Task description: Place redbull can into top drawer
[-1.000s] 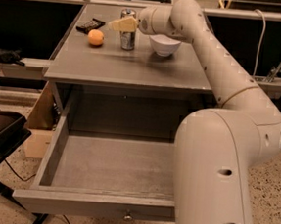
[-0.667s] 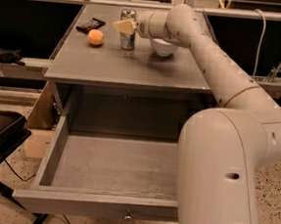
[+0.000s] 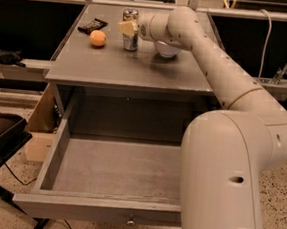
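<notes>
My hand [image 3: 127, 28] is over the far part of the surface [image 3: 132, 70], a grey top with three loose things on it. An orange [image 3: 98, 38] sits near the far left corner, well back from the front edge. Just behind it, closer to that corner, lies a flat black packet [image 3: 92, 25]; I cannot tell whether the two touch. A white bowl [image 3: 166, 50] rests toward the far edge, right of the middle, only partly in view. Below the left edge a cardboard box [image 3: 38, 127] stands on the speckled floor [image 3: 281, 199].
</notes>
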Available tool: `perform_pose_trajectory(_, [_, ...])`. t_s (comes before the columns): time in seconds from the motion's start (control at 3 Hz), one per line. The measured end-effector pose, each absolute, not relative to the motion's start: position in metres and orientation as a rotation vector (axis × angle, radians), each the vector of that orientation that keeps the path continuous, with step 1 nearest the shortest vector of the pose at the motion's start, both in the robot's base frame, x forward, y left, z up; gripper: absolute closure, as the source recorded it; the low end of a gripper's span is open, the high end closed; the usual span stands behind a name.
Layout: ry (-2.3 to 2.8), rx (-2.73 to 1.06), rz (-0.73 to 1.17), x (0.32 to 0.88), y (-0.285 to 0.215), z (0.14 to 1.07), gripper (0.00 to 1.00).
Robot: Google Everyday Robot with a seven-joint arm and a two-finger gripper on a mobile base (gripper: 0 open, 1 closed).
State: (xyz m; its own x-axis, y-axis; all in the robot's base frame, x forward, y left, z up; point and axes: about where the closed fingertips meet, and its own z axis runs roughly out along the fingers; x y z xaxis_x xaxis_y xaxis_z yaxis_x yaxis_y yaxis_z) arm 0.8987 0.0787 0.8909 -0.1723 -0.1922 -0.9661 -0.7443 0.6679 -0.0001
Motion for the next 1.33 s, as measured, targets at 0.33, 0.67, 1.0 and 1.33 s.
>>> perform_pose_trajectory(0.33, [1.699,-0.782,0.590,0.898,0.076,0.902,1.00])
perform_pose_trajectory(0.67, [1.653,-0.815,0.591,0.882,0.064,0.938,1.00])
perform_pose_trajectory(1.0, [1.613,-0.820,0.578,0.852,0.043,0.980,1.00])
perform_pose_trajectory(1.33, [1.614,-0.777,0.626,0.791,0.009,1.000,1.00])
